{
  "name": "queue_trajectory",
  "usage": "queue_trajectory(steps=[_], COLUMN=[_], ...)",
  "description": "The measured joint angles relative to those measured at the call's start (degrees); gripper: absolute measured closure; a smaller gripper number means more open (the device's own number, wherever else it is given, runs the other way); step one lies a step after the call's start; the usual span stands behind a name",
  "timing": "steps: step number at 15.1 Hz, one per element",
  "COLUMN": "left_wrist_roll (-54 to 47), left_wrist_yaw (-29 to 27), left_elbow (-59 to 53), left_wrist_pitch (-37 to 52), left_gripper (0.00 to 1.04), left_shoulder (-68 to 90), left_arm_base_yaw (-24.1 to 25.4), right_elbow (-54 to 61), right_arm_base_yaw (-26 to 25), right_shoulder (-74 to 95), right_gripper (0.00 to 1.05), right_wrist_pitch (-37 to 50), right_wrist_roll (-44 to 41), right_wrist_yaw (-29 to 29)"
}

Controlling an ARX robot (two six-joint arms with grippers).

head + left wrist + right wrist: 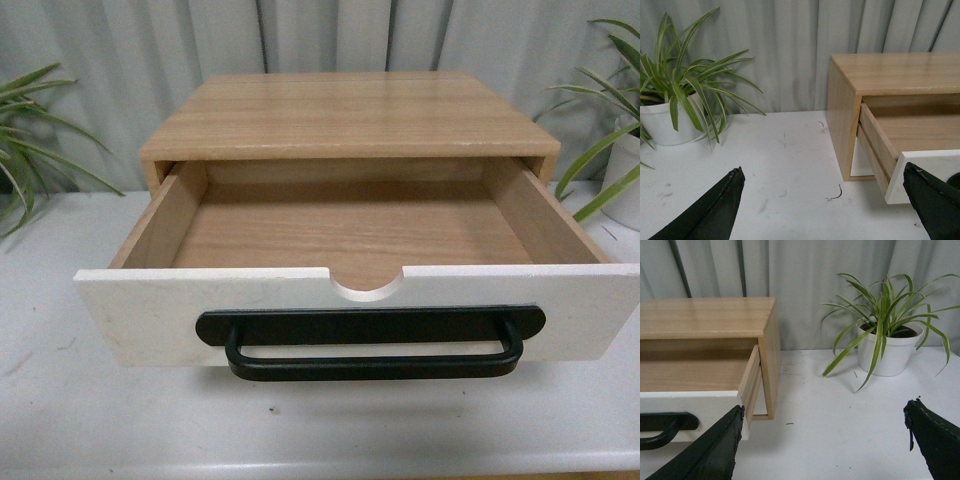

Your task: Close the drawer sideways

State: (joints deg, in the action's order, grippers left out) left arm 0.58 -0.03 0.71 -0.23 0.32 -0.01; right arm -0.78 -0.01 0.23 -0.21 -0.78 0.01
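The drawer (360,305) is pulled well out of a light wood cabinet (350,115). It has a white front, a long black bar handle (372,343) and a half-round notch in its top edge, and it is empty. Neither gripper shows in the front view. My left gripper (825,197) is open, low over the table beside the drawer's (927,167) left end. My right gripper (825,437) is open, low over the table beside the drawer's (690,407) right end. One finger of each gripper lies close to the white front.
A potted plant in a white pot (665,120) stands left of the cabinet, another (890,347) stands right of it. A grey curtain hangs behind. The white table (80,400) runs to a front edge just below the drawer.
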Motion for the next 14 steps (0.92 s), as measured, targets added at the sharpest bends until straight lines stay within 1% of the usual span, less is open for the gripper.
queue_trajectory(steps=[14], left_wrist_roll=[0.00], left_wrist_yaw=[0.00], left_elbow=[0.00], left_wrist_pitch=[0.00], left_gripper=[0.07], left_shoulder=[0.00], left_arm_base_yaw=[0.00], right_elbow=[0.00], right_arm_base_yaw=[0.00], right_shoulder=[0.00], right_gripper=[0.06], right_wrist_pitch=[0.00], right_wrist_roll=[-0.02], right_wrist_yaw=[0.00])
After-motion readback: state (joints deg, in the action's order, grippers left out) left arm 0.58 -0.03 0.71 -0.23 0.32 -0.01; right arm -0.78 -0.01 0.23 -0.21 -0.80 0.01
